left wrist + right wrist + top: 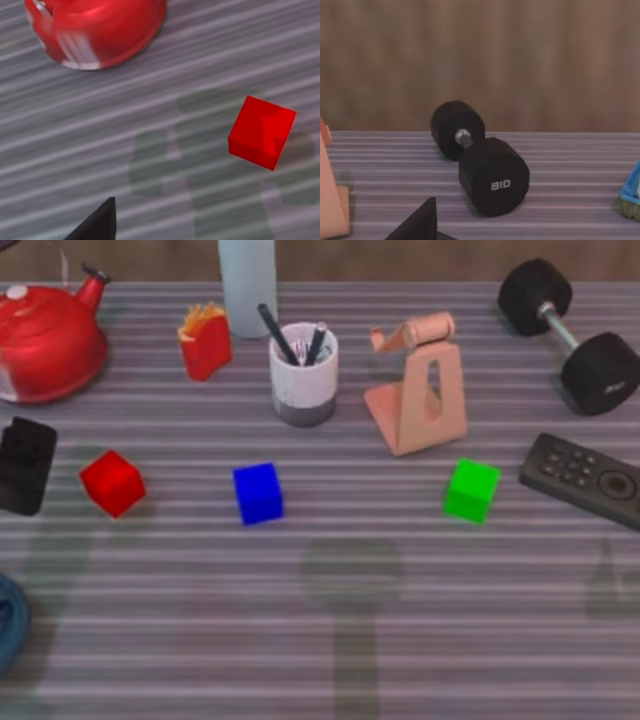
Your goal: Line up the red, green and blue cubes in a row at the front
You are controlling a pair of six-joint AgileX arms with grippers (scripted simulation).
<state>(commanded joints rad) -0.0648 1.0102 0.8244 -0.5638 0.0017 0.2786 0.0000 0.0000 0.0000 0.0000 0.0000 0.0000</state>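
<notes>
Top view shows the three cubes spread in a loose line across the middle of the striped table (420,640): the red cube (112,482) near the left side, the blue cube (258,493) left of centre, and the green cube (471,490) right of centre, all well apart from one another. The red cube sits turned at an angle to the table stripes. Behind the cubes stand a red kettle (45,340) at the far left, a red fries box (205,341), a white cup holding pens (303,373), a pink phone stand (420,390) and a black dumbbell (570,335). A black remote control (585,480) lies just right of the green cube, and the black fingertip of the left gripper shows left of the red cube. Of the arms, only part of the left gripper appears in the top view; their shadows fall on the table. Left wrist view shows the red cube resting on the table beside the kettle, with one dark fingertip (97,225) of the left gripper at the frame edge, clear of the cube. Right wrist view shows the dumbbell, marked "810" on its end face, with one dark fingertip (420,222) of the right gripper at the frame edge. Jaw state cannot be told for either gripper.
</notes>
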